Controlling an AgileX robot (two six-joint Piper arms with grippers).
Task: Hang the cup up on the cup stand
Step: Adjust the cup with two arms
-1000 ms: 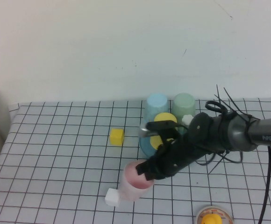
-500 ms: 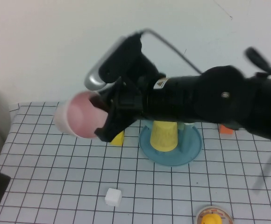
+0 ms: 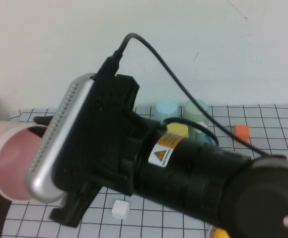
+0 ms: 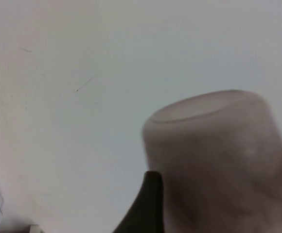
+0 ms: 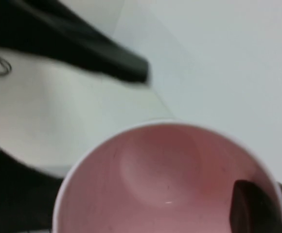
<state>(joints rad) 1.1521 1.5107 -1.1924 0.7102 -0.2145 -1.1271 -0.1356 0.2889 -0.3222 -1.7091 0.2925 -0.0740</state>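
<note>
The pale pink, faintly speckled plastic tumbler (image 3: 10, 161) is carried high above the gridded table (image 3: 283, 119), close to the raised camera at the robot's left, and has not yet been hung; the round teal-blue plastic cup stand (image 3: 209, 140) is well apart from it, further back. The right gripper (image 5: 257, 208) is clamped shut on the tumbler's rim, one dark finger (image 5: 250, 204) seen inside the mouth. The left gripper (image 4: 150, 204) is held wide beside the tumbler's wall without gripping it, as far as can be judged. What is left, it is judged, is to turn the tumbler mouth-down and lower it over a free peg. Most of the stand is hidden behind the right arm (image 3: 183, 168); only a light blue cup (image 3: 167, 110), a pale green cup (image 3: 196, 110) and a sliver of a yellow cup (image 3: 176, 130) are made out, and free pegs cannot be counted. A white cube (image 3: 119, 209) and an orange cube (image 3: 241, 132) lie on the table.
</note>
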